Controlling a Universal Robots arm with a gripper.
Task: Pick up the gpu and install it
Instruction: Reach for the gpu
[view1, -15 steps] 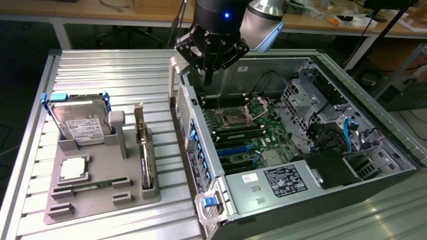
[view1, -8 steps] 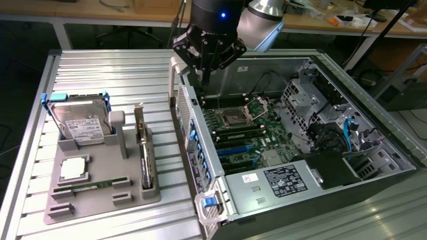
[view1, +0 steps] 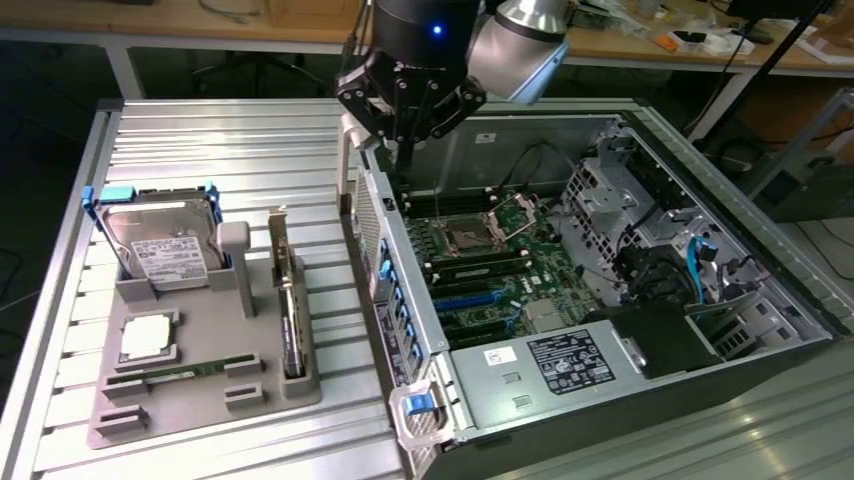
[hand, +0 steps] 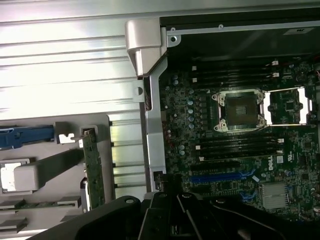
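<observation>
My black pincer (view1: 398, 158) hangs pinched shut and empty over the rear sheet-metal edge of the open computer case (view1: 494, 150), fingers drawn to a narrow point. The gpu (view1: 283, 290), a thin flat green board with a pale metal bracket, stands on edge in a matte grey slotted holder (view1: 200, 395). It sits below the pincer, towards the exterior view's left, on the ribbed aluminium bench (view1: 200, 140).

shiny ribbed metal table (view1: 200, 140), metal-bracketed gpu (hand: 93, 172)
</observation>
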